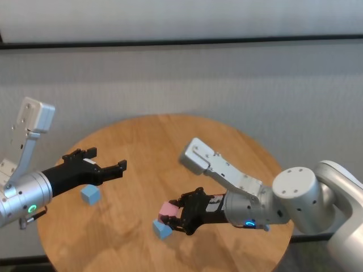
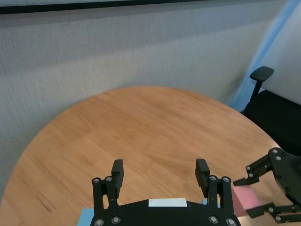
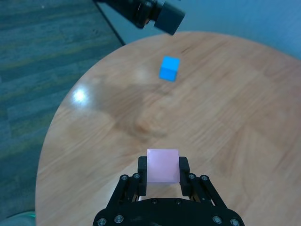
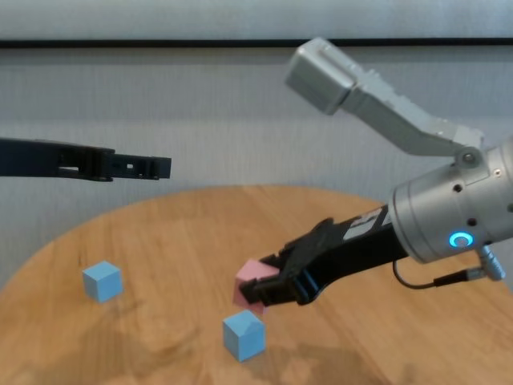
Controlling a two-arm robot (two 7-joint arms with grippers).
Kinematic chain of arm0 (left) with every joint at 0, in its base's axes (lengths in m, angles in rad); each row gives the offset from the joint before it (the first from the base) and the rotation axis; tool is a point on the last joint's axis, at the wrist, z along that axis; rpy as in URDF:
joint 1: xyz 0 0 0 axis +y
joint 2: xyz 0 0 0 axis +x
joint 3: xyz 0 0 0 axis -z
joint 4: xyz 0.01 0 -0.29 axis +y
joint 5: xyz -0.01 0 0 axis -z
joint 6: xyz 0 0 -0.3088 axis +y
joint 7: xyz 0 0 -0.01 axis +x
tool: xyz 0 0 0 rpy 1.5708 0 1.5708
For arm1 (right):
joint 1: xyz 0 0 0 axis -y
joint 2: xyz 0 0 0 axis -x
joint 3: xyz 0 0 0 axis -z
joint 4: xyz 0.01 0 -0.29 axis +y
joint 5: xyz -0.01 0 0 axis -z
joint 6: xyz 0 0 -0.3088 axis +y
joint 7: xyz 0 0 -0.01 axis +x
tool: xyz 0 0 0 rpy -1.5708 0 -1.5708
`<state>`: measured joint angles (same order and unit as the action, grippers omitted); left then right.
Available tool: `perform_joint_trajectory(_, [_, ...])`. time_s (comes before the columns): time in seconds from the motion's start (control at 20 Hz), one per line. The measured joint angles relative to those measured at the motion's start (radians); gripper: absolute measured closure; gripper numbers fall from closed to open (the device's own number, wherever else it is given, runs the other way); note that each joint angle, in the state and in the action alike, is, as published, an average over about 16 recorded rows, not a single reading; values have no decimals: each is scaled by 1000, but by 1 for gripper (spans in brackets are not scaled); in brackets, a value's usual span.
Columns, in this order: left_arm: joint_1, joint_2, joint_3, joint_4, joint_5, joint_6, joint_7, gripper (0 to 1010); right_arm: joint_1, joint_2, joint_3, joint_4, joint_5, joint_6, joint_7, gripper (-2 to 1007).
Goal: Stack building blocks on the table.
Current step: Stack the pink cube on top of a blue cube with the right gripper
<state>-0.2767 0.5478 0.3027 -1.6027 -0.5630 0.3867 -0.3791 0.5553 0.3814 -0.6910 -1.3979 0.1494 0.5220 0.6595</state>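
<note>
My right gripper (image 1: 177, 216) is shut on the pink building block (image 1: 166, 209) and holds it a little above the round wooden table (image 1: 170, 144). In the right wrist view the pink block (image 3: 162, 164) sits squarely between the two fingers. A light blue block (image 4: 244, 334) rests on the table just below and in front of the pink one. A second light blue block (image 1: 90, 194) lies toward the table's left side. Above that block hovers my left gripper (image 1: 108, 165), open with nothing between its fingers (image 2: 117, 172).
A grey wall runs close behind the table. A black office chair (image 2: 260, 77) stands beyond the table's edge in the left wrist view. Wood-plank floor (image 3: 42, 56) surrounds the table.
</note>
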Motion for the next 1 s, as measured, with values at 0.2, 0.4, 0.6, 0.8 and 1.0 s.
perform_joint_trajectory(0.2, [0,0,0,0,0,0,0,7,21,-6,-38,8,-10,24,11,634])
perform_joint_trajectory(0.4, [0,0,0,0,0,0,0,7,38,-12,-65,21,-21,52,13,634])
perform_joint_trajectory(0.6, [0,0,0,0,0,0,0,7,50,-18,-80,34,-32,74,9,634])
perform_joint_trajectory(0.8, [0,0,0,0,0,0,0,7,58,-27,-84,45,-41,91,-1,635])
perform_joint_trajectory(1.0, [0,0,0,0,0,0,0,7,62,-39,-78,53,-46,106,-11,635])
